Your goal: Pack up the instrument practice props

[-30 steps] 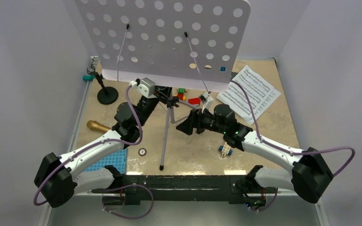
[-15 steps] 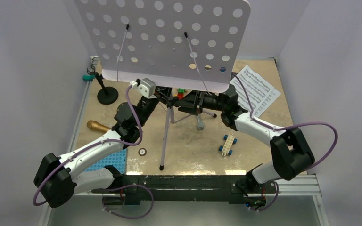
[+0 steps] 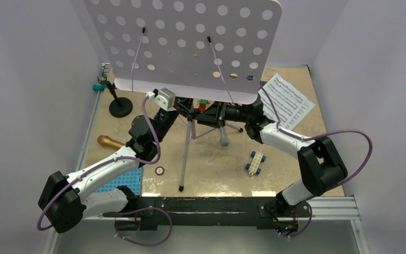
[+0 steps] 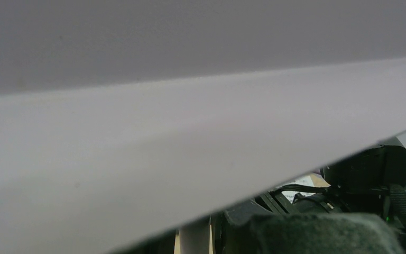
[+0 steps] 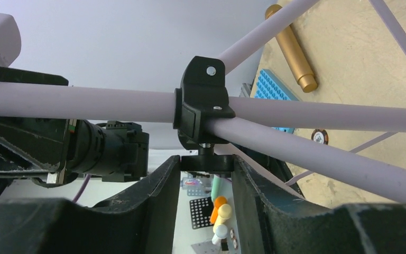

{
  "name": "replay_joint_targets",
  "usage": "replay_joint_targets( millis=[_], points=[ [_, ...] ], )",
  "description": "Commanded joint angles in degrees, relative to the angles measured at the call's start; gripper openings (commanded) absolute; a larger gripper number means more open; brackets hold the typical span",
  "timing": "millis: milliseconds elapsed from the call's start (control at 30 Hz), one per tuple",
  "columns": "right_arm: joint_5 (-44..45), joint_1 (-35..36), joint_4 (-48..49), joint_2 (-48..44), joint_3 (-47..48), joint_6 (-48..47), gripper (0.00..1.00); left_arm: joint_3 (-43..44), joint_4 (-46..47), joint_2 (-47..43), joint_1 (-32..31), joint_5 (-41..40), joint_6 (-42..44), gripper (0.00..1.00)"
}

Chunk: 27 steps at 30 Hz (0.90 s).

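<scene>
The lavender music stand (image 3: 190, 42) stands mid-table, its perforated desk hiding part of both grippers. My left gripper (image 3: 182, 110) is under the desk, shut on the stand's pole (image 4: 195, 239); the desk's underside fills most of the left wrist view. My right gripper (image 3: 214, 114) reaches in from the right, and its fingers (image 5: 158, 185) are part open around the black knob (image 5: 207, 163) under the stand's black clamp (image 5: 201, 98). The gold microphone (image 3: 109, 142) lies at the left. The black mic stand (image 3: 120, 107) is upright at the back left. The sheet music (image 3: 285, 100) lies at the back right.
A blue stud plate (image 3: 119, 181) lies at the near left beside my left arm. A small brick car (image 3: 254, 162) sits at the near right. Coloured bricks (image 3: 203, 103) lie behind the tripod hub. A small round disc (image 3: 159, 170) lies by the front tripod leg (image 3: 185, 159).
My right gripper rose a little and turned near the stand's hub, and its fingers partly closed around the knob. My left arm has not moved.
</scene>
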Motion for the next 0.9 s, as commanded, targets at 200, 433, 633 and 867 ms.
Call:
replay_joint_targets(
  millis=[200,433,633,867],
  points=[
    [-3.18,-0.47,-0.6,2.81,8.35,0.8,0.41,-3.31,-8.77,1.64,-2.16,0.85,0.22,0.0],
    [-3.45,-0.95,1.15,3.65,8.04,2.45,0.4,-3.9,-8.69,1.2,-2.15,0.91,0.4,0.0],
    [-4.41,-0.59,-6.45,1.84,11.12,-7.87,0.0,-3.34,-9.24,1.51,-2.2,1.21,0.34,0.0],
    [12.77,4.96,-37.91,-5.07,17.2,-48.75,0.0,-2.49,-10.29,3.03,-2.11,1.01,-0.49,0.0]
  ],
)
